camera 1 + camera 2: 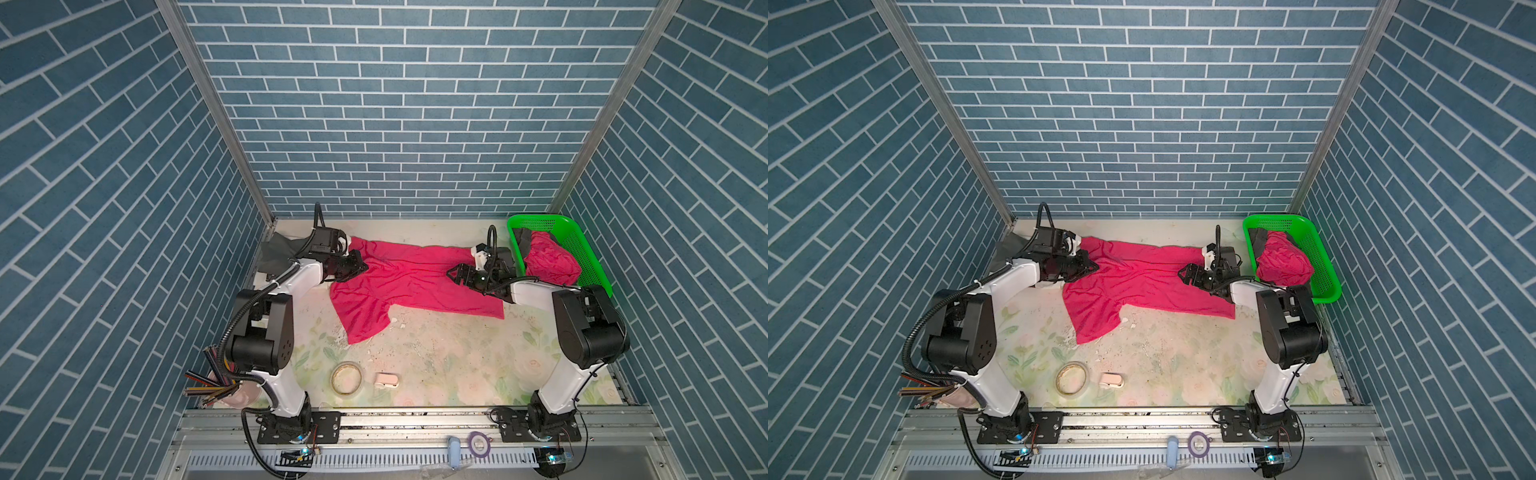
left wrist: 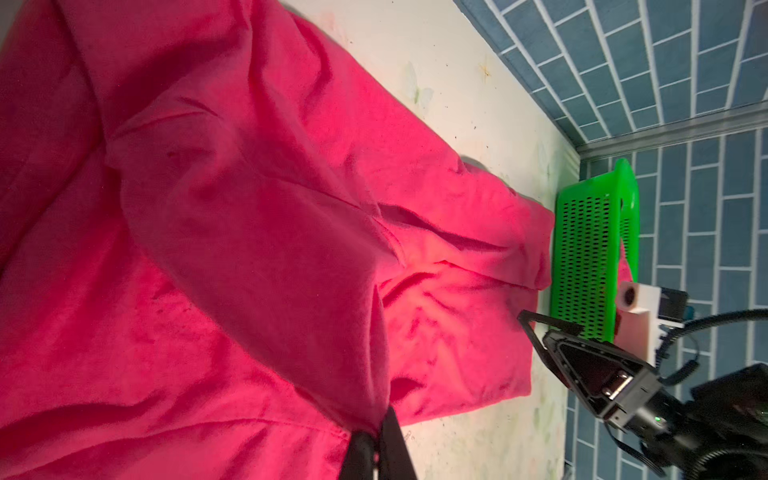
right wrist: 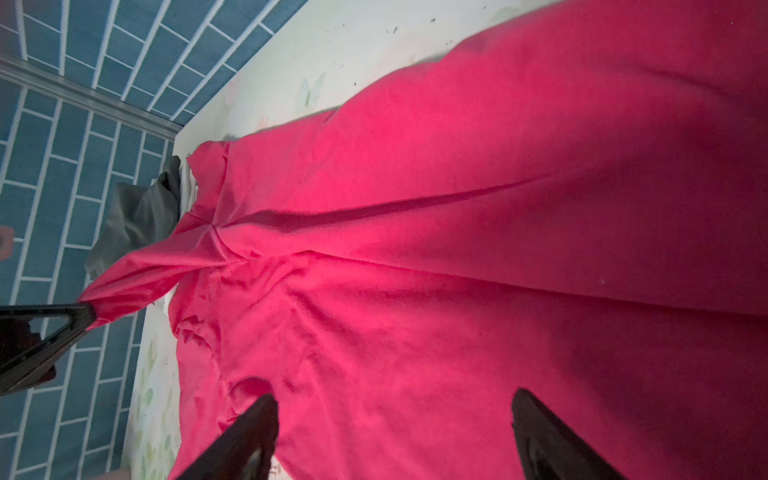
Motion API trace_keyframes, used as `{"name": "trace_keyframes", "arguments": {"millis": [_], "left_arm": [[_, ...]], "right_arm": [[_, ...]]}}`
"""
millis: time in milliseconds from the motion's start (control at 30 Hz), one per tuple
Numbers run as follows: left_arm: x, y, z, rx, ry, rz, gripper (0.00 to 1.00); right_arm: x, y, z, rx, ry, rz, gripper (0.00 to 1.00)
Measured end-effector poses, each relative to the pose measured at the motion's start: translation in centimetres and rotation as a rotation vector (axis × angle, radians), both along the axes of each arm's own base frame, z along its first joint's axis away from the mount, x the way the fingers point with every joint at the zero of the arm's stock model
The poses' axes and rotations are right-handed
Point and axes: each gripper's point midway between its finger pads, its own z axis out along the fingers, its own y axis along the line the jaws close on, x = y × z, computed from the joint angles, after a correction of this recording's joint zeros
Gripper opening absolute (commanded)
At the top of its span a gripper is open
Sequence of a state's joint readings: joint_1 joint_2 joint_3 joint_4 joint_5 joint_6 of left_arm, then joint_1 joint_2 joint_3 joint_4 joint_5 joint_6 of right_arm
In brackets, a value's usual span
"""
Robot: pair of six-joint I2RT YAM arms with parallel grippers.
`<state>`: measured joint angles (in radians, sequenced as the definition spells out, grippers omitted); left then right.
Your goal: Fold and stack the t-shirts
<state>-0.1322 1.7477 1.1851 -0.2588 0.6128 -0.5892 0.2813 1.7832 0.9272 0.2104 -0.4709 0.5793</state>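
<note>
magenta t-shirt pinched by left gripper; right gripper spread wide over it.

Green basket far right; tape roll near front.

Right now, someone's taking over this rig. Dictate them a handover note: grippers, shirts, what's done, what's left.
Left gripper: shut on an edge of the pink shirt, which lies partly folded.
Right gripper: open, above the same shirt, nearer the basket.
In the basket: second pink shirt and dark cloth.
Grey shirt: far left corner, fold unclear.
Done: pink shirt laid out, far side folded over.
To do: finish folding it, stack it, then empty the basket.
</note>
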Motion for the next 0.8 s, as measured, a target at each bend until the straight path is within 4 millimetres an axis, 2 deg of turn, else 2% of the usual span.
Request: {"name": "trace_keyframes", "arguments": {"millis": [133, 300, 400, 433, 500, 533, 567, 633, 667, 733, 800], "left_arm": [[-0.7, 1.4, -1.4, -0.069, 0.063, 0.021, 0.00], [-2.7, 1.3, -3.7, -0.135, 0.150, 0.016, 0.00], [-3.6, 1.9, -4.3, -0.194, 0.180, 0.039, 0.06], [-3.8, 2.1, -4.3, -0.206, 0.188, 0.047, 0.12], [-3.7, 2.4, -3.9, -0.217, 0.180, 0.051, 0.37], [-3.7, 2.4, -3.7, -0.218, 0.174, 0.051, 0.40], [-3.7, 2.6, -3.5, -0.209, 0.167, 0.048, 0.48], [-3.7, 3.2, -3.4, -0.163, 0.157, 0.056, 0.72], [-3.7, 3.8, -3.5, -0.130, 0.157, 0.072, 0.87], [-3.3, 5.7, -3.3, -0.034, 0.146, 0.116, 0.87], [-2.1, 7.0, -2.2, 0.038, 0.115, 0.150, 0.87]], "right_arm": [[0.0, -0.1, -0.9, -0.005, 0.020, -0.003, 0.88], [0.1, -0.8, -1.7, -0.010, 0.040, -0.017, 0.88], [0.3, -1.2, -1.7, -0.012, 0.042, -0.027, 0.88], [0.4, -1.2, -1.8, -0.013, 0.044, -0.028, 0.88], [0.5, -1.3, -1.8, -0.015, 0.044, -0.031, 0.88], [0.6, -1.4, -1.8, -0.016, 0.044, -0.032, 0.88], [0.6, -1.4, -1.9, -0.016, 0.045, -0.033, 0.88], [0.6, -1.4, -2.0, -0.017, 0.048, -0.033, 0.89], [0.6, -1.5, -2.0, -0.017, 0.049, -0.034, 0.89], [0.7, -1.7, -2.0, -0.018, 0.050, -0.040, 0.89], [0.6, -1.8, -2.1, -0.022, 0.054, -0.039, 0.89]]}}
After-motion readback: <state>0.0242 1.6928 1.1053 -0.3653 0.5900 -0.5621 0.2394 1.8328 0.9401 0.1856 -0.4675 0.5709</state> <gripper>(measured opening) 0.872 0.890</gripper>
